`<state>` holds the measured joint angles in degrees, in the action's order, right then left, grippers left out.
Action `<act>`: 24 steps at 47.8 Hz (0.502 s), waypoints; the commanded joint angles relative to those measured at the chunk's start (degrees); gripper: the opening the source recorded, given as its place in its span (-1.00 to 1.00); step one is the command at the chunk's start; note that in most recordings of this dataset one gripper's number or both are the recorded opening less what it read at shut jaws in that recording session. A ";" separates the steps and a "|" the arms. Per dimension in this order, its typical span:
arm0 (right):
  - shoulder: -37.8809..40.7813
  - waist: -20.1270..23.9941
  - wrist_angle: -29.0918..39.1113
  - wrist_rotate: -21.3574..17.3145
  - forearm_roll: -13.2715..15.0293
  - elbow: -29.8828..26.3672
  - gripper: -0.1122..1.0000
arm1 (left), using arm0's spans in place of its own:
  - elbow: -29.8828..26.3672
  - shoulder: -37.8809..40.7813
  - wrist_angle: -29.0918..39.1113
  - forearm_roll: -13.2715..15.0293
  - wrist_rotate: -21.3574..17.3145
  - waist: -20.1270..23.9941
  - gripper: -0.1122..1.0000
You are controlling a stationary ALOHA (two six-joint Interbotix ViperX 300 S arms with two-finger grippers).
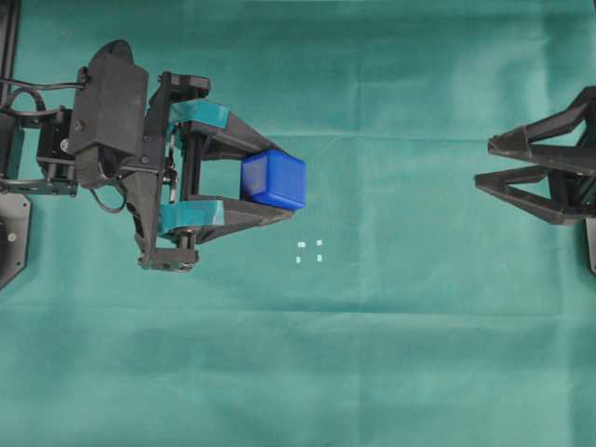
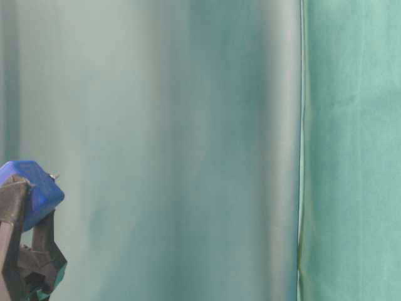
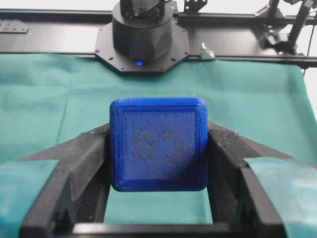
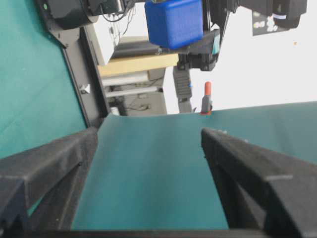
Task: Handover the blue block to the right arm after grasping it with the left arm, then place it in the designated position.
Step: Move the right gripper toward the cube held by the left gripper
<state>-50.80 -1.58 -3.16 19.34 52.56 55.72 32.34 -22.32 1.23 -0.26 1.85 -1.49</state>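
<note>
My left gripper (image 1: 279, 180), with teal tape bands, is shut on the blue block (image 1: 273, 180) and holds it raised above the green cloth, left of centre. The block fills the left wrist view (image 3: 158, 150) between both fingers and shows a faint dark mark. It also shows in the table-level view (image 2: 34, 188) and, far off, in the right wrist view (image 4: 173, 22). The designated position (image 1: 310, 251), four tiny white marks, lies on the cloth just right of and below the block. My right gripper (image 1: 484, 164), all black, is open and empty at the right edge.
Green cloth (image 1: 391, 354) covers the table. The left arm's black camera box and body (image 1: 107, 112) fill the left side. The right arm's base and black frame rail (image 3: 143, 29) stand at the far edge in the left wrist view.
</note>
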 commanded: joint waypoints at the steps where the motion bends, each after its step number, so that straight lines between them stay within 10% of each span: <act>1: 0.35 0.18 -0.18 0.09 0.70 -1.58 0.88 | -0.53 -0.79 -0.62 0.00 0.00 0.26 0.04; 24: 0.62 0.18 -0.53 0.09 1.41 -1.67 0.88 | -0.62 -0.79 -0.62 0.09 0.00 0.35 0.04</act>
<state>-50.36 -1.49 -3.25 19.51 53.88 55.72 32.34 -22.32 1.23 -0.26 1.85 -1.32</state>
